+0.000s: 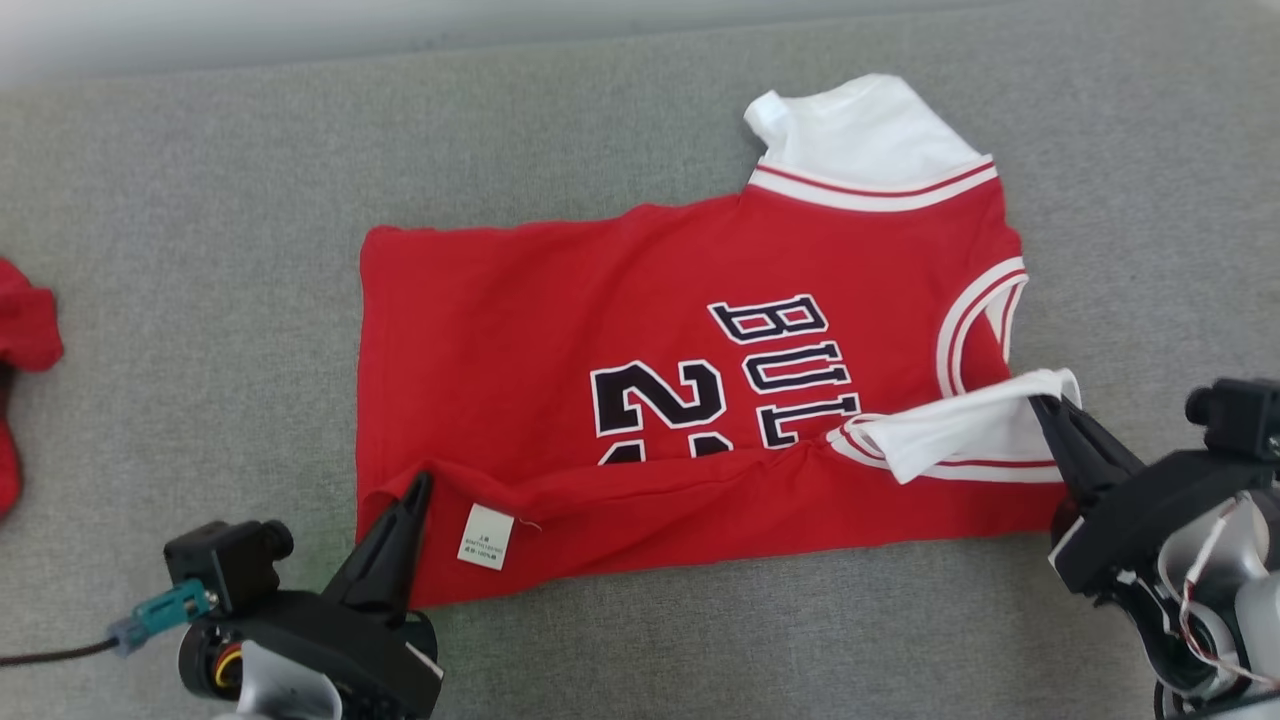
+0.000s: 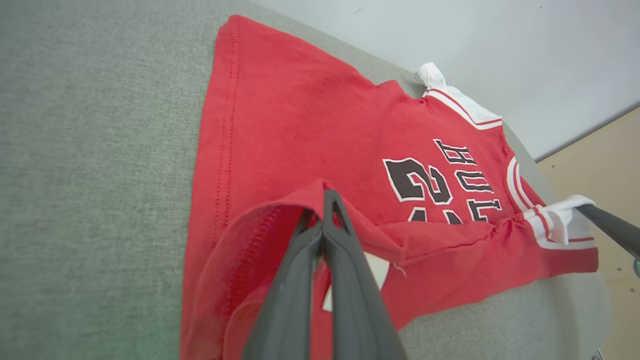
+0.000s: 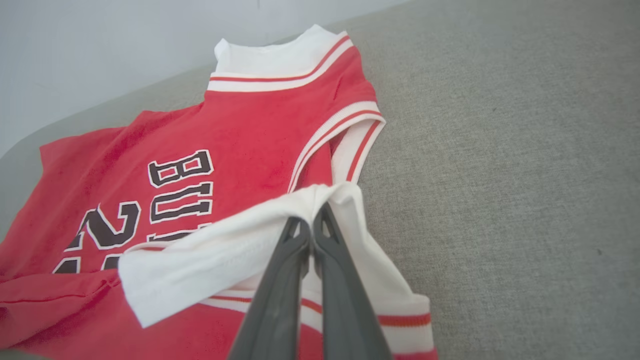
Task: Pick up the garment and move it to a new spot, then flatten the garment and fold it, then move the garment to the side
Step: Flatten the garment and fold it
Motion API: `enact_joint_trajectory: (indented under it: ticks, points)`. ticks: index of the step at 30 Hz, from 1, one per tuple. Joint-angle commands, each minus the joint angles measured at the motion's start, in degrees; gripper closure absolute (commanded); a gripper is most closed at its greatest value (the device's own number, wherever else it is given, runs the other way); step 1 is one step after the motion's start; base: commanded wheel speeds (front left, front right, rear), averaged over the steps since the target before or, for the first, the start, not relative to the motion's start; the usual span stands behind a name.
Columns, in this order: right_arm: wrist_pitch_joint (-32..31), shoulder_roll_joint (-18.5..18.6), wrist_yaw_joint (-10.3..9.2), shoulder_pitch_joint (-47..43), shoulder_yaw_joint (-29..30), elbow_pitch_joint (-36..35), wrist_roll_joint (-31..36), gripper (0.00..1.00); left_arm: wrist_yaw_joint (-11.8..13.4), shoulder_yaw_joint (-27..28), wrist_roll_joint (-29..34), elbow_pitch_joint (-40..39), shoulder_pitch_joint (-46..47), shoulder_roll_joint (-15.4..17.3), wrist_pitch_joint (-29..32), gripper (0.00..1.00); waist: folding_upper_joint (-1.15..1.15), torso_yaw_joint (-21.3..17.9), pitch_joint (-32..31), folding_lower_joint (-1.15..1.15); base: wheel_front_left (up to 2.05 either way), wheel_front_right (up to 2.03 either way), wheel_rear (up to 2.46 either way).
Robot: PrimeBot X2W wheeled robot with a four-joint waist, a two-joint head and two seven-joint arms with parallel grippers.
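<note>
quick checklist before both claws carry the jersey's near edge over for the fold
1. left claw shut on jersey: ok
2. right claw shut on white sleeve: ok
3. far half of jersey lying flat: ok
4. lifted edge free of puckers: not ok, bunched beside the sleeve
5. both cloth layers held in each claw: cannot tell
6. other red cloth apart from jersey: ok

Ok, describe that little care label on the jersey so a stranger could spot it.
On the grey fabric surface lies a red jersey. Along its turned-up near edge, right beside the left gripper, sits the care label: a small white rectangle with tiny print, far smaller than the white sleeves.
</note>
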State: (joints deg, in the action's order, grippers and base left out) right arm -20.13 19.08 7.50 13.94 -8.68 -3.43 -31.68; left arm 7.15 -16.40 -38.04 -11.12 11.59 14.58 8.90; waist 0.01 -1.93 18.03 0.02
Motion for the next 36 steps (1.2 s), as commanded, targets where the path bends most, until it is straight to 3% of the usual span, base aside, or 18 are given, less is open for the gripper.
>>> enact_joint_trajectory:
  ticks: [1, 8, 9, 10, 11, 12, 13, 14, 21, 29, 36]
  points:
    - [0.5, 1.0, -0.02, 2.1, -1.1, 1.4, -0.7, 1.00, -0.5, 0.3, -0.7, 1.5, 1.6, -0.3, -0.8, 1.00, -0.01, 0.7, 2.2, -0.02, 0.00, 0.00, 0.00]
    - [2.4, 2.0, -0.01, 5.4, -4.2, 5.9, -3.7, 1.00, -0.5, 1.1, -0.5, 6.5, 4.2, -1.2, -3.1, 1.00, -0.01, 1.0, 2.9, -0.02, 0.00, 0.00, 0.00]
    - [3.2, 1.7, -0.02, 5.4, -4.4, 6.0, -4.4, 0.86, -0.5, 1.3, -0.4, 6.9, 4.2, -1.1, -3.3, 1.00, -0.01, 1.0, 2.9, -0.02, 0.00, 0.00, 0.00]
    - [3.9, 1.7, -0.01, 5.2, -4.5, 6.2, -5.0, 0.19, -0.6, 1.3, -0.5, 7.3, 4.2, -1.3, -3.6, 1.00, -0.01, 1.0, 2.7, -0.02, 0.00, 0.00, 0.00]
    - [3.9, 1.7, -0.01, 5.2, -4.5, 6.2, -5.0, 0.19, -0.6, 1.3, -0.5, 7.3, 4.2, -1.3, -3.6, 1.00, -0.01, 1.0, 2.7, -0.02, 0.00, 0.00, 0.00]
    - [5.8, 1.4, -0.02, 4.3, -3.8, 6.1, -6.2, 0.00, -0.4, 1.6, -0.6, 7.9, 3.8, -1.6, -4.7, 0.51, -0.01, 1.1, 2.4, -0.02, 0.00, 0.00, 0.00]
    - [5.8, 1.4, -0.02, 4.3, -3.8, 6.1, -6.2, 0.00, -0.4, 1.6, -0.6, 7.9, 3.8, -1.6, -4.7, 0.51, -0.01, 1.1, 2.4, -0.02, 0.00, 0.00, 0.00]
    - [6.8, 1.4, -0.02, 3.6, -3.4, 6.0, -6.4, 0.00, -0.2, 1.8, -0.5, 8.1, 3.5, -1.8, -5.3, 0.00, -0.01, 1.1, 2.1, -0.02, 0.00, 0.00, 0.00]
    - [16.4, -0.8, -0.01, -2.0, 0.4, 1.7, -5.4, 0.00, 3.4, 2.8, 5.2, 6.7, 0.8, -0.4, -11.2, 0.00, -0.01, 0.8, -0.3, -0.02, 0.00, 0.00, 0.00]
    - [23.8, -2.3, -0.02, -7.8, 2.2, -3.1, 4.5, 0.00, 9.4, 2.5, 14.8, 1.6, -1.6, 1.0, -17.6, 0.00, -0.01, 0.8, -4.7, -0.02, 0.00, 0.00, 0.00]
    - [26.7, -4.0, -0.02, -12.6, 1.4, -5.6, 12.6, 0.00, 11.8, 1.3, 18.4, 0.9, -4.8, 1.6, -19.7, 0.00, -0.01, 0.7, -8.4, -0.02, 0.00, 0.00, 0.00]
